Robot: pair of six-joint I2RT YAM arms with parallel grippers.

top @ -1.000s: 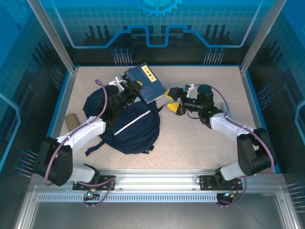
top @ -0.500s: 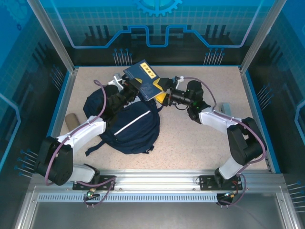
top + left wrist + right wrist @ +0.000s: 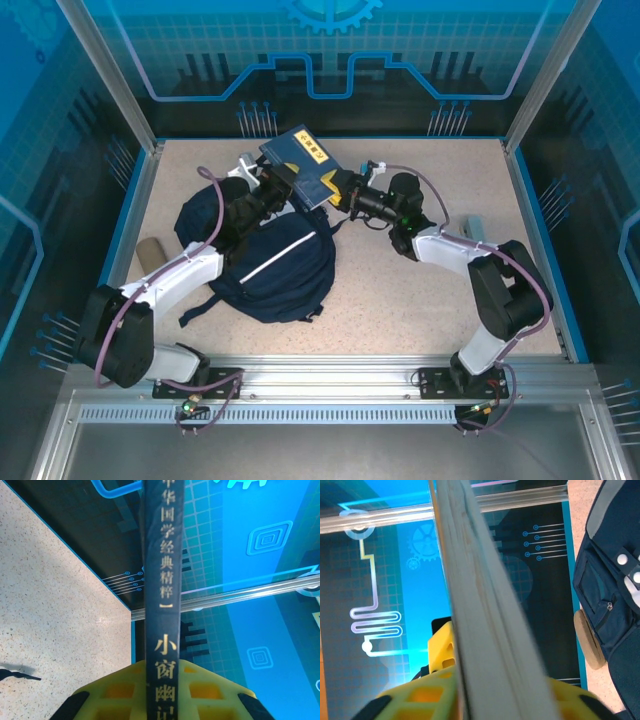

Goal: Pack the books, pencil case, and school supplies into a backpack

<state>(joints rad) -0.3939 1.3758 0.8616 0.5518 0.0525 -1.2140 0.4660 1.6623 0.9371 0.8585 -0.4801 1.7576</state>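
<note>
1 navy book (image 3: 303,163) with a yellow label hangs tilted in the air just beyond the far edge of the backpack (image 3: 275,270), with 2 grippers on it. The left gripper (image 3: 283,187), above the backpack's far part, is clamped on the book's spine. In the left wrist view the gilt-lettered spine runs between the yellow fingers (image 3: 115,695), and the frame cuts off its top and bottom. The right gripper (image 3: 338,192), off the backpack's far right corner, is closed on the opposite edge. The right wrist view shows blurred page edges pressed between its yellow fingers (image 3: 427,695).

From above, the book's near corner shows between both grippers, and its label is too small to read. The left arm crosses the backpack's far left part and hides it. The backpack lies flat on the table (image 3: 420,290). The tan pencil case (image 3: 150,251) lies left of the backpack, apart from it. A small pale object (image 3: 475,222), well right of the backpack, is too small to identify.
</note>
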